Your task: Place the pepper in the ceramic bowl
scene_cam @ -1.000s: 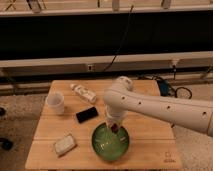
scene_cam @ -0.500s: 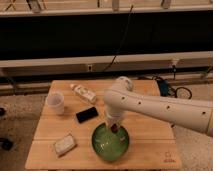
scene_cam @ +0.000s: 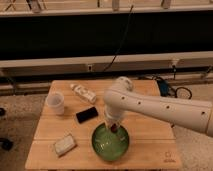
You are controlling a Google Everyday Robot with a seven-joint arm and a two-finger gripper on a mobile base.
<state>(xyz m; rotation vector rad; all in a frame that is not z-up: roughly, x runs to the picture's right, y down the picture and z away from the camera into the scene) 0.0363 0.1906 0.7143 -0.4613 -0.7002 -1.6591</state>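
Observation:
The green ceramic bowl (scene_cam: 109, 143) stands on the wooden table (scene_cam: 150, 142) near its front edge. My gripper (scene_cam: 114, 127) hangs from the white arm, pointing down over the bowl's far rim. A small dark-red pepper (scene_cam: 115, 129) shows at the gripper's tip, held between the fingers just above the inside of the bowl. The arm comes in from the right and hides part of the table behind the bowl.
A white plastic cup (scene_cam: 55, 103) stands at the table's left. A black phone-like slab (scene_cam: 87, 114) lies between the cup and the bowl. A clear bottle (scene_cam: 83, 93) lies on its side at the back. A pale block (scene_cam: 65, 145) lies at the front left.

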